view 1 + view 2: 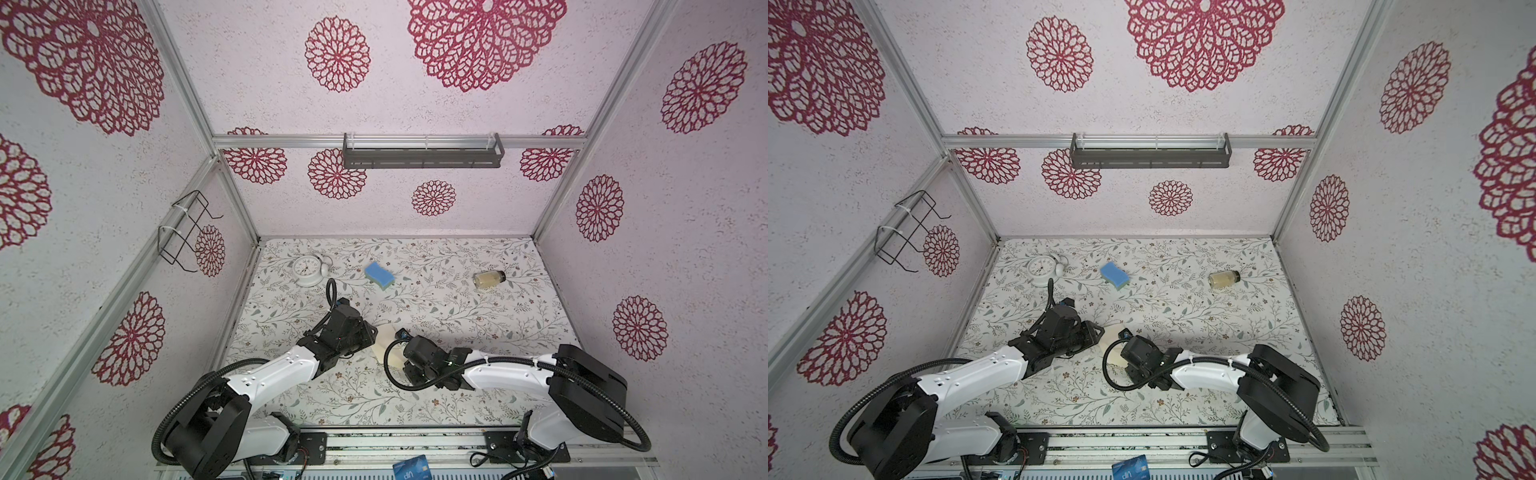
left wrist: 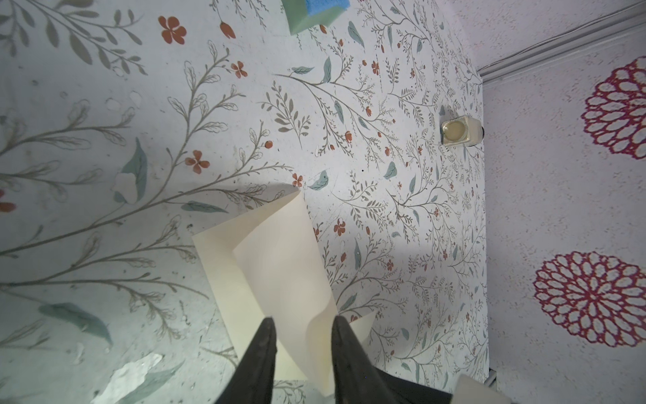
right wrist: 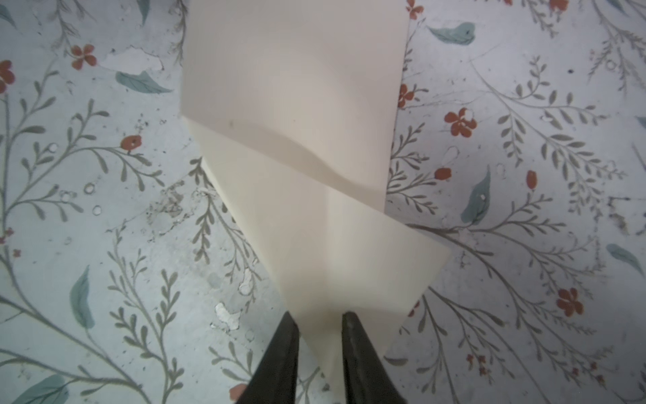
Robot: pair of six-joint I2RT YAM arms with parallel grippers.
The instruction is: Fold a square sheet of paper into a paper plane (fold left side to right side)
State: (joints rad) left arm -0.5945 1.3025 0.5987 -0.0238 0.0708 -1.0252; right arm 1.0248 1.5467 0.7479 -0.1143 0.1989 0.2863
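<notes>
square sheet of paper [image 3: 297,87] partly folded | left pincer [image 2: 302,320] parted astride it | right pincer [image 3: 320,314] parted astride it

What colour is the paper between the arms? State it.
Plain cream paper, unmarked; best in the right wrist view.

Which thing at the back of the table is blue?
The sponge, lying between the white clock and the glass jar; only it is blue.

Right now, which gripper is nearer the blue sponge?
Left. The left gripper is just in front of the blue sponge; the right gripper is farther forward, across the paper.
</notes>
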